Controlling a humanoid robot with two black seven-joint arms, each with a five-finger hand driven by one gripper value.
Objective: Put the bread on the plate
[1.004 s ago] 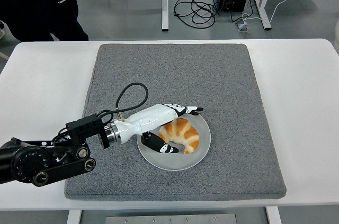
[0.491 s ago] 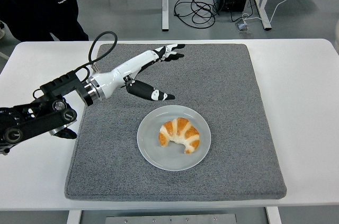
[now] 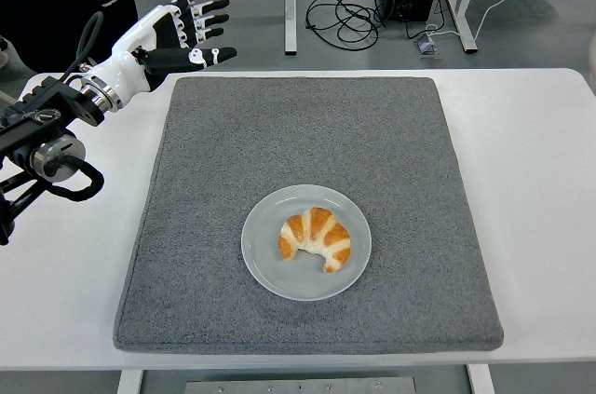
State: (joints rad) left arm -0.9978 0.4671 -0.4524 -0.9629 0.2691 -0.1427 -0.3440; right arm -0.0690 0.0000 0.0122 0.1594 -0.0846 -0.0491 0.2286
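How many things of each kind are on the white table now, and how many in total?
Croissant: 1
Plate: 1
Grey mat: 1
Total: 3
The left hand is raised at the far left and holds nothing.

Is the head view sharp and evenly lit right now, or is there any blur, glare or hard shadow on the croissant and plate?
Head view: even, soft lighting; the croissant and plate are sharp, with no glare and only a faint shadow on the grey mat. The raised left hand shows no obvious motion blur, fingers spread.
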